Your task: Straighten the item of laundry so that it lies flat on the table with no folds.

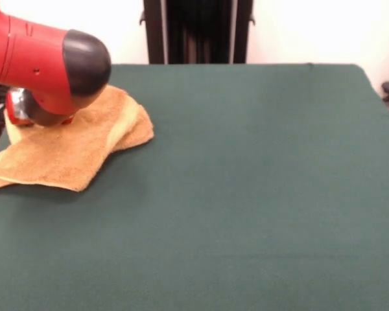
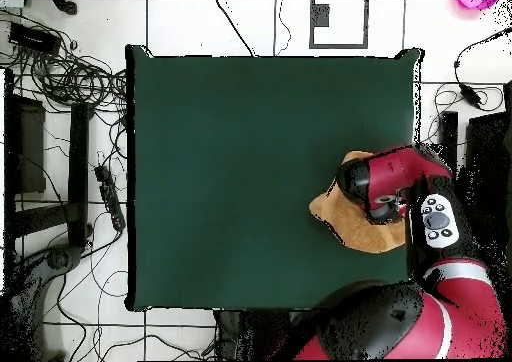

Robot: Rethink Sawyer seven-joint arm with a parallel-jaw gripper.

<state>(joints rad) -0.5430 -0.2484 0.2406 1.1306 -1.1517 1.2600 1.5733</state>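
You have the towel [image 1: 71,152] still folded under the arm [image 1: 48,65]; I can't tell the gripper's state.

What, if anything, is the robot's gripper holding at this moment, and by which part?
It cannot be told. The arm hangs over the towel at the table edge and hides the gripper, so whether it has hold of the folded cloth can't be seen.

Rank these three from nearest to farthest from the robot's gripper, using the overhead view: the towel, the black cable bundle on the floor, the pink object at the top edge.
1. The towel, directly beneath the gripper, at the table's right edge.
2. The pink object, top right corner, off the table.
3. The black cable bundle, on the floor at far left.
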